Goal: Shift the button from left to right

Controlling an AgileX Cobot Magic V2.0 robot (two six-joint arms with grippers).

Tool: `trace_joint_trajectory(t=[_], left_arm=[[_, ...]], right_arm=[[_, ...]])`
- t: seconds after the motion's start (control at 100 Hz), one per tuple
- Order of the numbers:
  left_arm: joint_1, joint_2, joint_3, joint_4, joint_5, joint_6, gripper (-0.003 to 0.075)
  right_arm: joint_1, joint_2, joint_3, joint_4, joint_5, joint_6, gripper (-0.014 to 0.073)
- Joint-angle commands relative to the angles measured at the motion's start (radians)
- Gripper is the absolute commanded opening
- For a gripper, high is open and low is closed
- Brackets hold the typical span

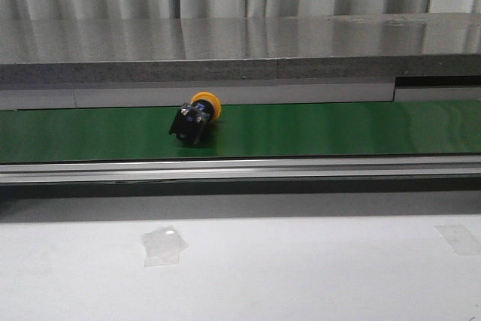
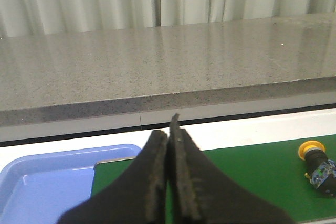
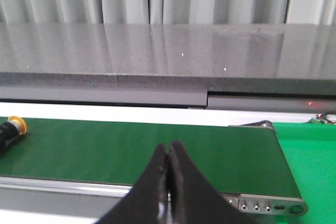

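Observation:
The button (image 1: 196, 119) lies on its side on the green belt (image 1: 338, 129), orange-yellow cap toward the back, dark body toward the front. It also shows in the left wrist view (image 2: 317, 164) at the edge, and in the right wrist view (image 3: 11, 128) at the edge. My left gripper (image 2: 169, 135) is shut and empty, over the belt's left end, well apart from the button. My right gripper (image 3: 169, 148) is shut and empty, over the belt's right part, far from the button. Neither gripper shows in the front view.
A blue tray (image 2: 42, 182) sits at the belt's left end. A grey stone counter (image 1: 240, 50) runs behind the belt. An aluminium rail (image 1: 240, 168) edges the belt's front; its end plate with screws (image 3: 270, 206) is at the right. A tape patch (image 1: 163, 244) lies on the white table.

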Motion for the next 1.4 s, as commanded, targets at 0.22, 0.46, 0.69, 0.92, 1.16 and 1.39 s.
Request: trace_joint_trajectory(t=[0.22,0.46,0.69,0.92,1.16,1.39], left_arm=[[-0.005,0.002,-0.027,-0.013,-0.078,-0.003,-0.002],[-0.005,0.002,-0.027,-0.013,-0.078,-0.003,-0.002],[-0.005,0.002,-0.027,-0.013,-0.078,-0.003,-0.002],[-0.005,0.002,-0.027,-0.013,-0.078,-0.003,-0.002],[-0.005,0.002,-0.027,-0.013,-0.078,-0.003,-0.002],[-0.005,0.002,-0.027,-0.013,-0.078,-0.003,-0.002]], right_arm=[[-0.004,0.358,-0.351,0.004,0.256,-0.004,-0.0068],[-0.004,0.56,-0.525,0.016,0.378,-0.004,-0.0068],[-0.004,0.634,-0.547,0.022,0.384,-0.004,-0.0068],[-0.004,0.643,-0.547,0.022,0.388,-0.004,0.0052],[-0.004,0.643,-0.547,0.024,0.386,-0.004,0.0558],[-0.004,0.68,-0.547,0.145,0.388,-0.004,0.0625]])
